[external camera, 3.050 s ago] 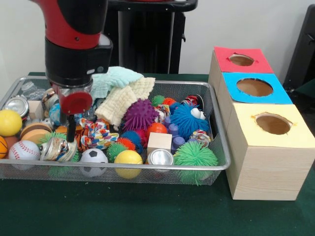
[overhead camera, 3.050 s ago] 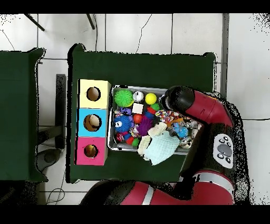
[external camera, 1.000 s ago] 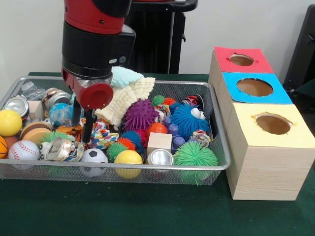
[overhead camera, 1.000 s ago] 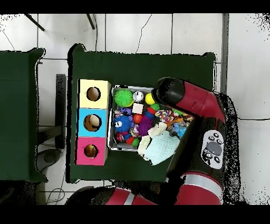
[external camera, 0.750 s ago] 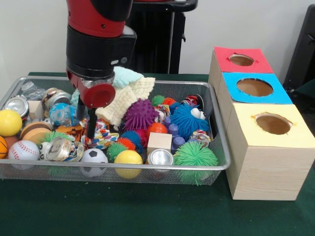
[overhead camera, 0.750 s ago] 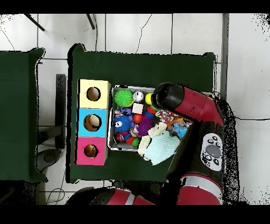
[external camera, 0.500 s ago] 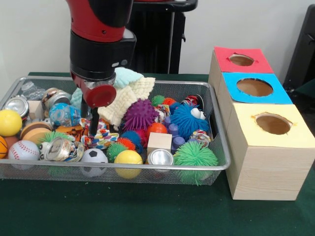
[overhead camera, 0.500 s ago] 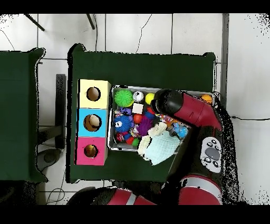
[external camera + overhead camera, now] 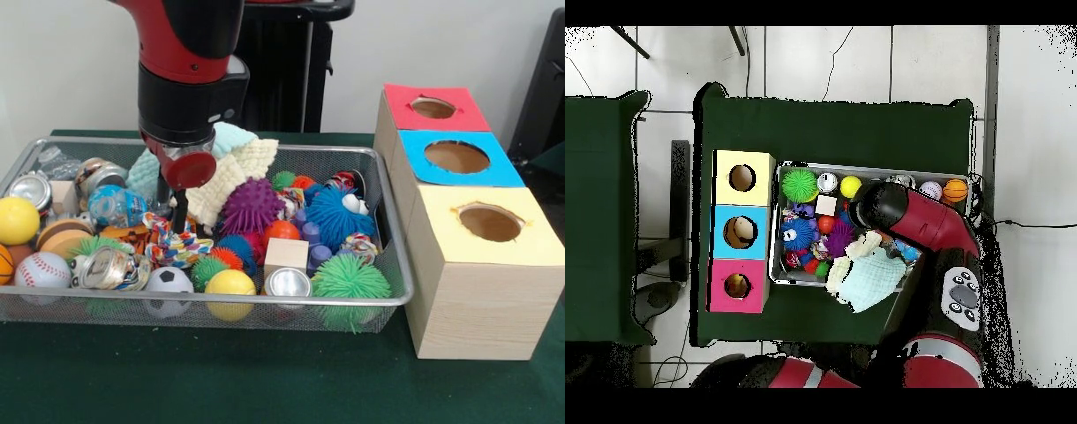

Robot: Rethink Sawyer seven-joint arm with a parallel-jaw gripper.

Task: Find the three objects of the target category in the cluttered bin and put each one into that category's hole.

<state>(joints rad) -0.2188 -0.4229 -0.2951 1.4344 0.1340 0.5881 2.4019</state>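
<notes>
Currently the gripper [image 9: 179, 221] hangs over the multicoloured rope toy [image 9: 177, 245] inside the wire bin [image 9: 388, 265]; the fingers are open.

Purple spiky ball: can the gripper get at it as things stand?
Probably yes. The purple spiky ball sits on top of the pile, uncovered from above, just beside the gripper, with the cloth and other toys alongside.

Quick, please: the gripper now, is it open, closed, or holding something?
Gripper: open; it hangs low over the colourful rope toy in the wire bin, and a grasp is not visible.
</notes>
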